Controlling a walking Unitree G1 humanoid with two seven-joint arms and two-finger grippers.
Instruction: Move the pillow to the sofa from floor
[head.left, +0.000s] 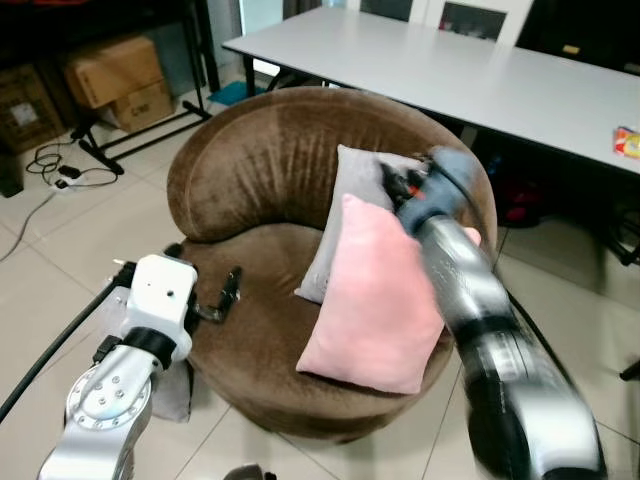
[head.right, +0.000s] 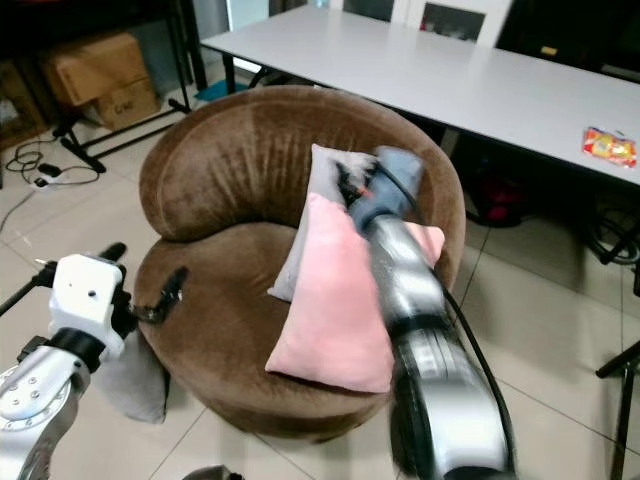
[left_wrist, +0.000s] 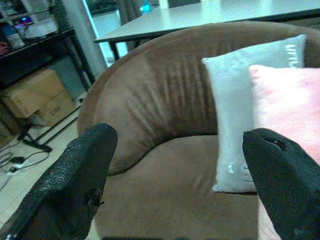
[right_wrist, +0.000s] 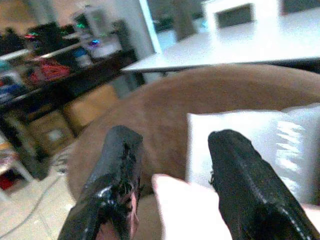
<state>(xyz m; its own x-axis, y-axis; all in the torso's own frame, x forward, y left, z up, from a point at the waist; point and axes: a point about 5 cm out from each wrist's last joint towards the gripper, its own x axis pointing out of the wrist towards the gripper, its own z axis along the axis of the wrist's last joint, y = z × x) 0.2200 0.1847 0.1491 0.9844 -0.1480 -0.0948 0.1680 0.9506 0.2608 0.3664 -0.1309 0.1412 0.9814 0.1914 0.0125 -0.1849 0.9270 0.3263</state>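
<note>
Brown sofa (head.left: 260, 180): pink pillow (head.left: 375, 300) under right end effector (right_wrist: 172, 185)

2 pillows on 1 sofa (head.left: 250, 160): pink pillow (head.left: 375, 300), grey pillow (head.left: 350, 190); 2 cardboard boxes (head.left: 115, 80); 1 white table (head.left: 450, 70); 2 grippers.

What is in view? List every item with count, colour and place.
sofa: 1, brown, round, centre.
pink pillow: 1, on the seat, leaning against the backrest.
grey pillows: 2, one behind the pink one, one on the floor at the sofa's front left.
table: 1, white, behind the sofa.
boxes: 2, cardboard, far left under a shelf.
cables: black and white, left floor.
packet: 1, colourful, on the table's right.
left gripper: open, at the seat's front.
right gripper: open, at the pink pillow's top.
</note>
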